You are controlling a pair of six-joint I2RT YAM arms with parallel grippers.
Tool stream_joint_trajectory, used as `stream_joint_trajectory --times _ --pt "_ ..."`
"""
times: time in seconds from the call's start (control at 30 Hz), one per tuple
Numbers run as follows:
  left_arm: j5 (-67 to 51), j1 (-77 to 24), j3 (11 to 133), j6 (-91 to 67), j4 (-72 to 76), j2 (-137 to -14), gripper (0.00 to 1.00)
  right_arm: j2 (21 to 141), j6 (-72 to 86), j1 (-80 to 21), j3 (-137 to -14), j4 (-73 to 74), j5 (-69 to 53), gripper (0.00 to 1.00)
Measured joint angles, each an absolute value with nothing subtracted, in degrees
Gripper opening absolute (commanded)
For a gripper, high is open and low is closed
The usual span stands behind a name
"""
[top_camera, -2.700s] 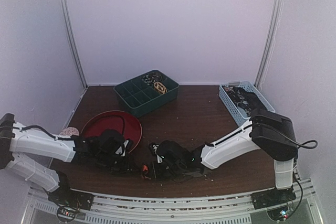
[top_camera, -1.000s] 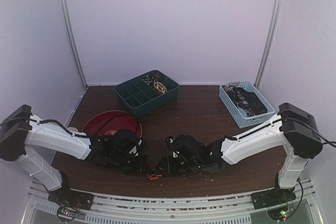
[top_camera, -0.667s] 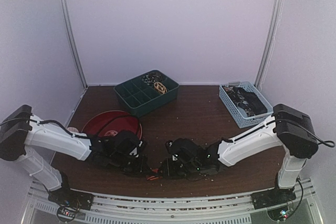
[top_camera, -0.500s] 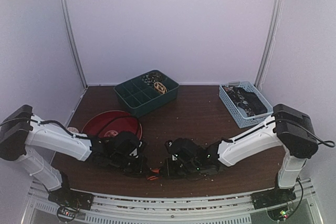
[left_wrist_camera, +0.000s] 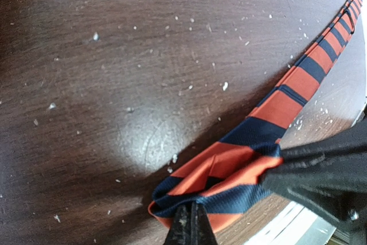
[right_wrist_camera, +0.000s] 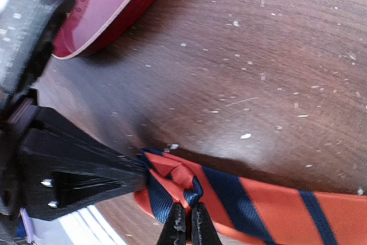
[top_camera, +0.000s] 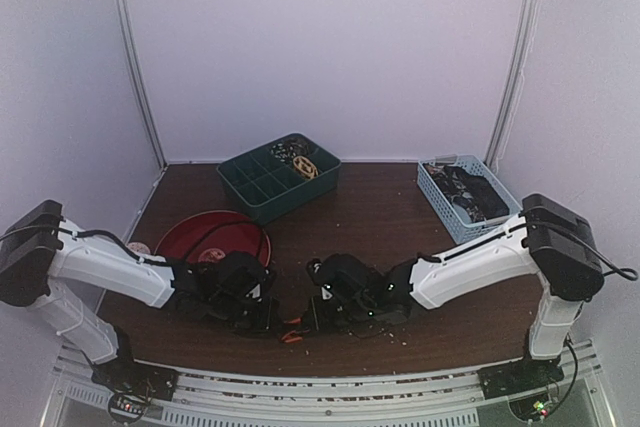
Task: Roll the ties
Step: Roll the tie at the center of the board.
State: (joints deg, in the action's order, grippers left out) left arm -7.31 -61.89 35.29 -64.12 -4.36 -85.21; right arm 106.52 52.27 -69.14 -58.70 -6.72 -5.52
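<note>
Left gripper (left_wrist_camera: 191, 228) and right gripper (right_wrist_camera: 187, 223) pinch the tie (left_wrist_camera: 281, 106) at its fold (fingers tight on cloth), likely to start rolling.

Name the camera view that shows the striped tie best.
Left wrist: the striped tie shows its folded end plus a long band stretching away to the corner. Right wrist shows the folded end and a short stretch; top external shows only a tiny orange speck.

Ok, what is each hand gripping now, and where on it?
Both pinch the striped tie at its folded-over end, the left hand and right hand close together on the fold.
</note>
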Motion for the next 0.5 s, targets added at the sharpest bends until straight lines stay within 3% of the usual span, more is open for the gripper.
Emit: stream_joint_trajectory --times 0.5 --pt "-7.64 -61.89 36.03 -63.55 -3.62 -86.89 0.00 108.90 44.31 -67.13 -59.35 -5.39 -5.37 0.06"
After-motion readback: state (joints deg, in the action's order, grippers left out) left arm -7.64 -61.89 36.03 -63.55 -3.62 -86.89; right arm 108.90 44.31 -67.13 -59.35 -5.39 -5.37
